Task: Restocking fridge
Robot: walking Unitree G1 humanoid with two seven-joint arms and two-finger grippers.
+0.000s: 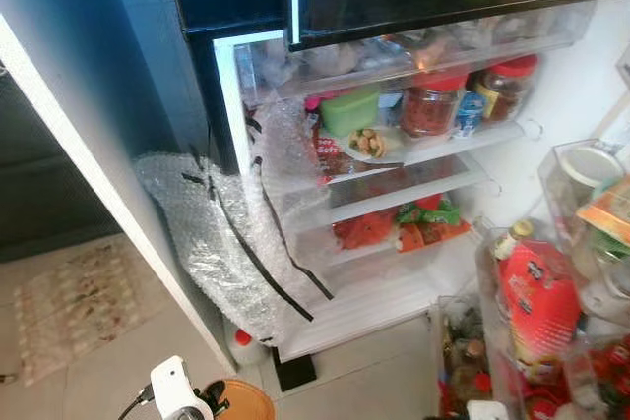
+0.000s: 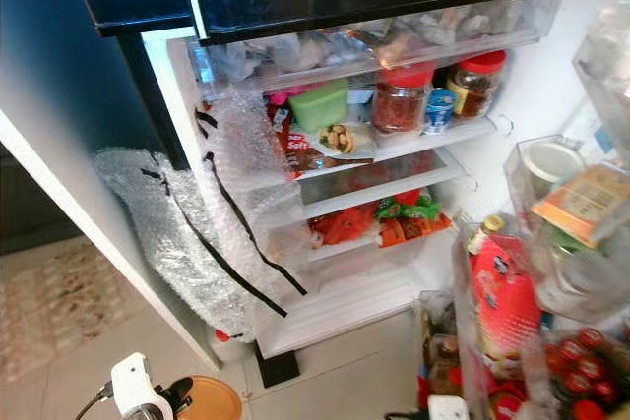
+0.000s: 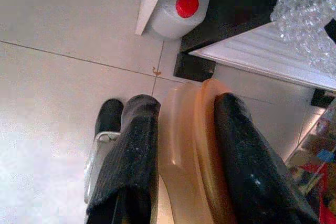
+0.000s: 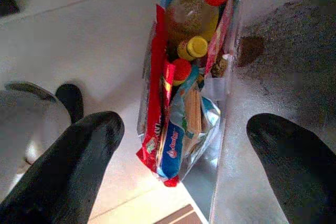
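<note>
1. The fridge (image 1: 433,272) is standing open right in front of you, its shelves facing the head camera and its open door (image 1: 561,272) swinging out on your right.
2. Your left gripper (image 3: 181,145) is hanging low near the fridge's bottom corner, and its two black fingers are closing on a round orange tub with a lid.
3. Your right gripper (image 4: 181,150) is holding its fingers wide apart with nothing between them, pointing down at the lowest door bin (image 4: 226,77).
4. That bin is carrying a red-capped bottle (image 4: 197,9), a yellow-capped bottle (image 4: 193,47) and some packets (image 4: 170,140).
5. On the upper shelf (image 1: 433,150), two red-lidded jars (image 1: 431,103) are sitting beside a green container (image 1: 349,110) and a packet with food (image 1: 366,143) pictured on it.
6. Red and green packets (image 1: 404,223) are lying on a lower shelf.
7. Bubble wrap (image 1: 231,233) taped with black strips is hanging over the fridge's left edge.
8. A red-capped white jug (image 3: 176,6) is standing on the tiled floor (image 3: 63,103) by the fridge base, and a rug (image 1: 69,302) is lying off to your left.
</note>
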